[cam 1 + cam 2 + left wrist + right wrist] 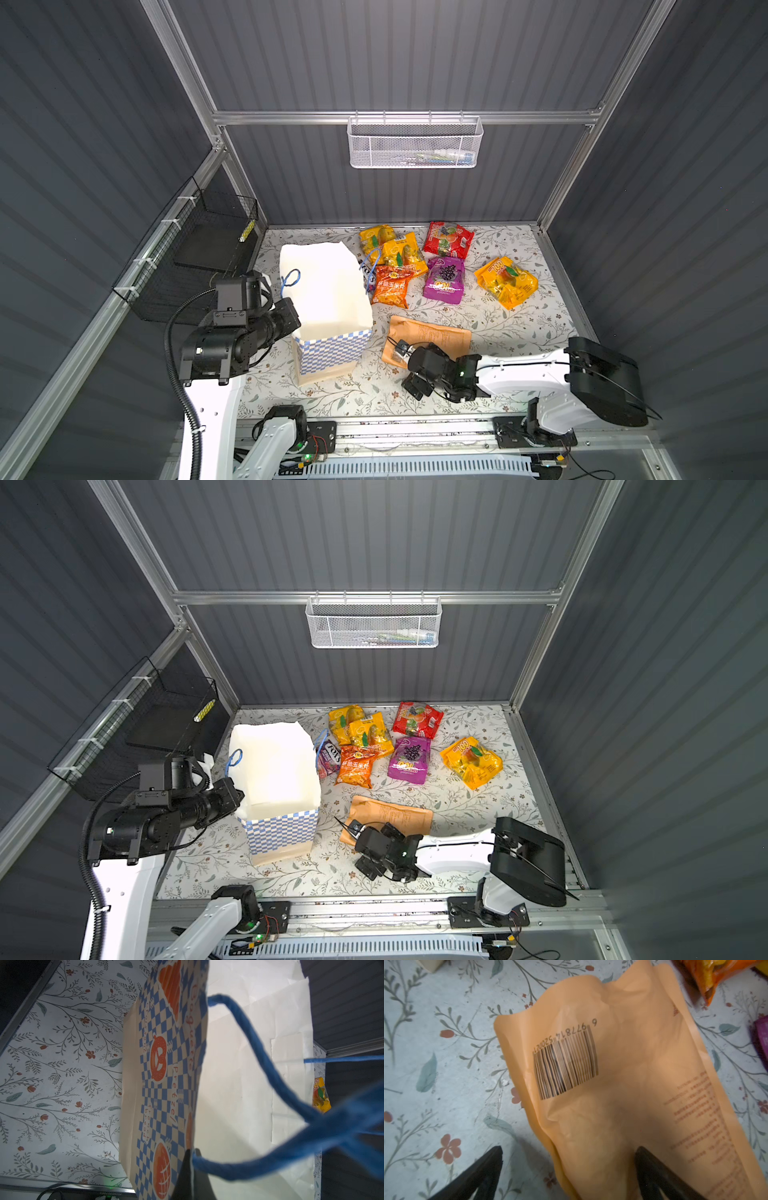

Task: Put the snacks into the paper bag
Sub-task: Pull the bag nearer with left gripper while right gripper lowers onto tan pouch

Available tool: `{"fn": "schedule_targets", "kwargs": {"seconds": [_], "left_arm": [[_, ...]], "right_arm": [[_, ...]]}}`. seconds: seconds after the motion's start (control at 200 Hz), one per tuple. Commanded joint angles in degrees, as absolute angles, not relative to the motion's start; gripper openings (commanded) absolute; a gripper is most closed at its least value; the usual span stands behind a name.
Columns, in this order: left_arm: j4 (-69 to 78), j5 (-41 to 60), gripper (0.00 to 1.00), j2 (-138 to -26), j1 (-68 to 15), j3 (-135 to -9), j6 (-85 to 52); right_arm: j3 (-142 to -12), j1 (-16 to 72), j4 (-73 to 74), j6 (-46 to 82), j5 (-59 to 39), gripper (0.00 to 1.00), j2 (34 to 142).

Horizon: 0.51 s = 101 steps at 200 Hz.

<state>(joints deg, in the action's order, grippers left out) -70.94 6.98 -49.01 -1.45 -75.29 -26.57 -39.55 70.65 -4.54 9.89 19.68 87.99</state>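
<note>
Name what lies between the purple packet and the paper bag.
The orange packet and a small dark packet beside the paper bag, shown in both top views.

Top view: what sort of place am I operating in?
Probably a lab test booth, not a shop: grey ribbed wall panels on an aluminium frame, a floral-covered table, and a mesh basket hung at the back.

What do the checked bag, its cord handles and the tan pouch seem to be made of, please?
The paper bag: matte paper, judging by sharp creases and fold lines. Its cord handles: soft blue yarn or rope, fuzzy-surfaced. The tan pouch: matte paper or paper-faced film, softly wrinkled, with a printed barcode.
</note>
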Motion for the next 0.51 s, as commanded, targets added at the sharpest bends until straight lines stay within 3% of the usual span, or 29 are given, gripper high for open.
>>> {"fn": "schedule_targets", "kwargs": {"seconds": [0.0, 0.335, 0.4, 0.5], "left_arm": [[-71.4, 6.47, 0.0, -49.28, -1.67, -76.55, -26.19], [-70.04, 8.61, 0.0, -49.83, -1.67, -76.86, -27.07], [-70.12, 8.52, 0.0, -49.63, -1.67, -77.3, -26.88], [-70.36, 8.35, 0.0, -49.69, -1.67, -77.99, -26.67]], "right_arm": [[-43.64, 70.91, -10.71, 10.61, 27.46, 0.99, 91.55], [-46.32, 68.08, -9.75, 11.31, 26.07, 0.99, 99.14], [-46.32, 67.26, -9.39, 11.52, 24.11, 0.92, 99.15], [-46.31, 66.04, -9.61, 11.34, 20.82, 0.75, 99.01]]}}
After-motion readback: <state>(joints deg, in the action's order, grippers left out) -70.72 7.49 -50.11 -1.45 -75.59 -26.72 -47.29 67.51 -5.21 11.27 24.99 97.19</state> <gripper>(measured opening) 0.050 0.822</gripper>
